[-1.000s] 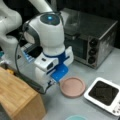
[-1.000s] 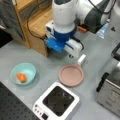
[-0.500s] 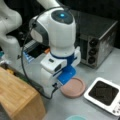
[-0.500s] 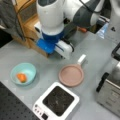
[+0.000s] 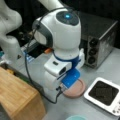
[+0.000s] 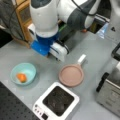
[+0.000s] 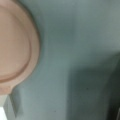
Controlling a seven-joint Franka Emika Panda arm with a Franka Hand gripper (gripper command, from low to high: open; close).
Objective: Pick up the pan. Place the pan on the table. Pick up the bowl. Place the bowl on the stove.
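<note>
From my station, I saw the pan (image 6: 71,75) lying flat on the grey table (image 6: 95,50) between the stove (image 6: 57,101) and the arm, its white handle pointing toward a front view's top right. The bowl (image 6: 23,73) sat on the table well to the left of the pan, with a small orange thing (image 6: 21,77) inside it. The gripper (image 6: 58,51) hung low over the table just beside the pan, holding nothing I could see, and I could not tell how far its jaws stood apart.

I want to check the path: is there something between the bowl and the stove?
Nothing visible stands between them: in a front view the bowl and the stove are separated only by bare table. The pan lies aside.
</note>
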